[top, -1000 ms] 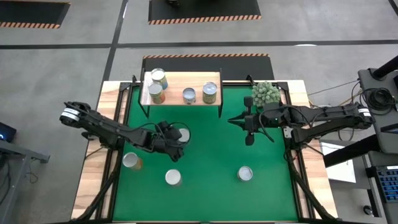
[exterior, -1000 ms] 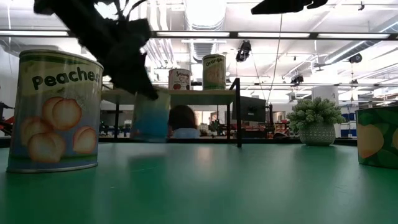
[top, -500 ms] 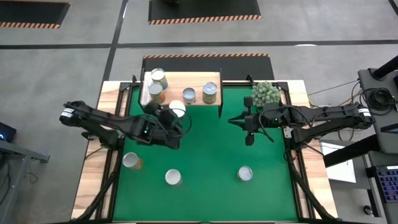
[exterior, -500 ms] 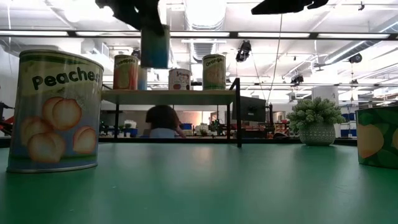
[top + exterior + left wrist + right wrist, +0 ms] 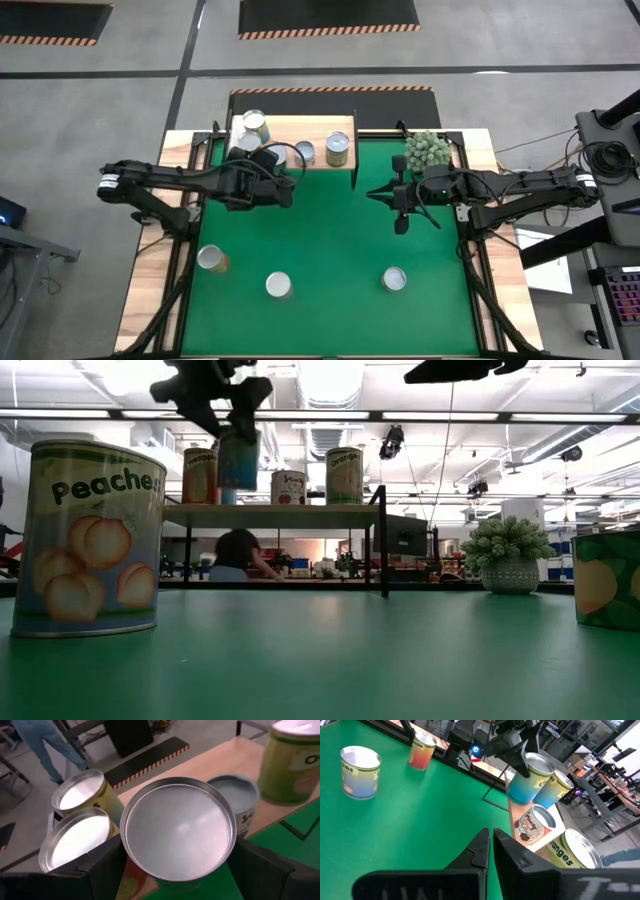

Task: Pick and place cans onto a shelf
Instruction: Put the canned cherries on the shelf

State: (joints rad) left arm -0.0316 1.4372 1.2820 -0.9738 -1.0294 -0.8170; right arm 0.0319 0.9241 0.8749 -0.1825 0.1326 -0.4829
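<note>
While the left gripper (image 5: 268,178) pinches a blue-labelled can (image 5: 277,159) upright, its long axis vertical and its silvery top facing up, the high view puts that can over the near edge of the shelf (image 5: 340,124), with two cans just beyond the gripper at the shelf's left end, a short can (image 5: 304,152) just to its right and a green-labelled can (image 5: 338,148) further right. Well to that gripper's right, the right gripper (image 5: 376,194) hangs over the green mat (image 5: 330,240), fingers pressed together, beside a fuzzy plant (image 5: 427,150); three more cans stand upright on the mat nearer the camera's lower edge. At table height, the held can (image 5: 238,456) hangs just above the shelf board (image 5: 275,508), upright; a big can close by reads "Peaches" (image 5: 92,540), and one on the shelf reads "Orange" (image 5: 344,475). From the left wrist, the held can's round top (image 5: 179,827) fills the space between the dark fingers (image 5: 107,865), with two silvery tops past it. From the right wrist, the closed fingers (image 5: 482,851) point toward the shelf, where a can reading "ranges" (image 5: 575,851) stands upright.
</note>
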